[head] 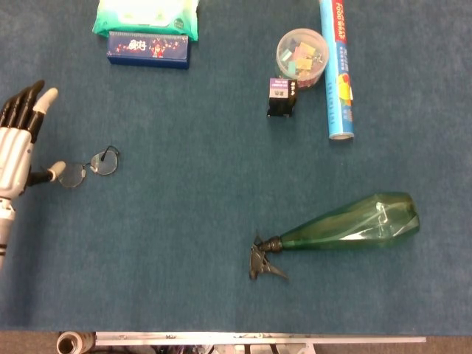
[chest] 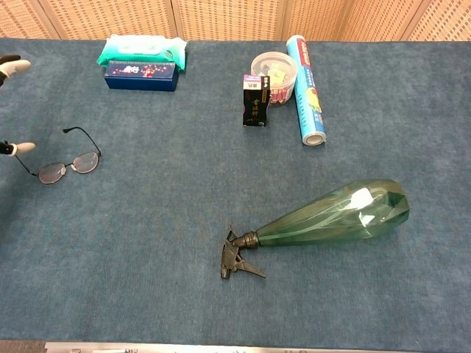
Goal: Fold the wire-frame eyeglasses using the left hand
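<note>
The wire-frame eyeglasses (head: 90, 168) lie on the blue table cloth at the far left, lenses side by side, also seen as eyeglasses (chest: 68, 167) in the chest view. One temple arcs back behind the right lens; the other runs left toward my thumb. My left hand (head: 18, 150) hovers beside them with fingers stretched forward. Its thumb tip (head: 56, 172) is above the left end of the frame and holds nothing. In the chest view only the thumb tip (chest: 20, 148) and a fingertip (chest: 15, 65) show at the edge. My right hand is out of sight.
A green spray bottle (head: 346, 227) lies on its side at the right. Along the back stand a wipes pack (head: 146, 15), a blue box (head: 148, 49), a tub of clips (head: 302, 54), a small black box (head: 281, 97) and a food-wrap roll (head: 337, 68).
</note>
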You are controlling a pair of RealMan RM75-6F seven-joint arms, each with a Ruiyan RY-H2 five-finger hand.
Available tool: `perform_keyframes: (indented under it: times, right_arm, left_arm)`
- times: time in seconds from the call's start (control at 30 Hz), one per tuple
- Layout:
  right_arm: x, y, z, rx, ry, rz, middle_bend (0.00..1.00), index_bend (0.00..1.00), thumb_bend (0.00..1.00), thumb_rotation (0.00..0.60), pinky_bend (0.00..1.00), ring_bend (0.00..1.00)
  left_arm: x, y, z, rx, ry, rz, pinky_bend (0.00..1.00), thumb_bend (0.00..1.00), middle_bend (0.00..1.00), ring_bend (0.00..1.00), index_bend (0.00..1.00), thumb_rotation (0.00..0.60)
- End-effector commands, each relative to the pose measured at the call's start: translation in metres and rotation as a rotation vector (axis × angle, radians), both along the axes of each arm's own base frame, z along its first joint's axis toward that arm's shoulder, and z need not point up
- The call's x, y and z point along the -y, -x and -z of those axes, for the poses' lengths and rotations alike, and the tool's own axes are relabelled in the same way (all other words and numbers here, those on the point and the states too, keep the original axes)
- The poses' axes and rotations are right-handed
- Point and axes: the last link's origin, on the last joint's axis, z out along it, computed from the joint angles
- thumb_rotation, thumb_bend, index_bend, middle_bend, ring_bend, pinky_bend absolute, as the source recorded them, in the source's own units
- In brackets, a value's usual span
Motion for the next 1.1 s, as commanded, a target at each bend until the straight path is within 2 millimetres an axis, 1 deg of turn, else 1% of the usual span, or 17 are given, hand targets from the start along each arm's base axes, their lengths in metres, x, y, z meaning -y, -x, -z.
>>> perform_keyframes:
  times: [0.03,0.2,0.33,0.43,0.53,0.7,0.77,1.03,1.1]
  right_arm:
    - [0.0,0.0,0.0,0.001,-0.001,-0.002,0.23,0.05,0.01,0.6,0.51,0.21]
    - [0.0,0.0,0.001,0.004,0.0,-0.006,0.23,0.05,0.01,0.6,0.51,0.21]
    - [0.0,0.0,0.0,0.005,0.002,-0.008,0.23,0.05,0.01,0.6,0.51,0.21]
    - [-0.001,0.0,0.0,0.006,0.004,-0.007,0.23,0.05,0.01,0.6,0.51,0.21]
    - [-0.001,0.001,0.0,0.008,0.005,-0.006,0.23,0.05,0.01,0.6,0.51,0.21]
    - [-0.002,0.002,-0.001,0.008,0.007,-0.003,0.23,0.05,0.01,0.6,0.51,0.21]
    - [-0.002,0.002,-0.001,0.008,0.008,-0.002,0.23,0.05,0.01,0.6,0.51,0.21]
    - [-0.002,0.0,-0.001,0.012,0.012,-0.007,0.23,0.05,0.01,0.6,0.51,0.21]
    - [-0.001,0.0,-0.002,0.014,0.015,-0.007,0.23,0.05,0.01,0.6,0.51,0.21]
  left_arm:
    - [0.018,-0.003,-0.005,-0.007,0.033,-0.019,0.08,0.0,0.0,0.0,0.0,0.6]
    - [0.036,-0.005,-0.009,-0.031,0.054,-0.05,0.08,0.0,0.0,0.0,0.0,0.6]
    - [0.041,0.005,-0.015,-0.075,0.03,-0.092,0.08,0.0,0.0,0.0,0.0,0.6]
    - [0.041,0.014,-0.02,-0.109,0.005,-0.126,0.08,0.0,0.0,0.0,0.0,0.6]
    - [0.035,0.025,-0.025,-0.169,-0.041,-0.157,0.08,0.0,0.0,0.0,0.0,0.6]
    - [0.026,0.031,-0.028,-0.207,-0.075,-0.18,0.08,0.0,0.0,0.0,0.0,0.6]
    - [0.023,0.031,-0.028,-0.211,-0.08,-0.185,0.08,0.03,0.0,0.0,0.0,0.6]
    - [0.009,0.021,-0.024,-0.196,-0.105,-0.169,0.08,0.23,0.0,0.0,0.0,0.6]
    - [0.007,0.018,-0.021,-0.185,-0.107,-0.163,0.08,0.26,0.0,0.0,0.0,0.6]
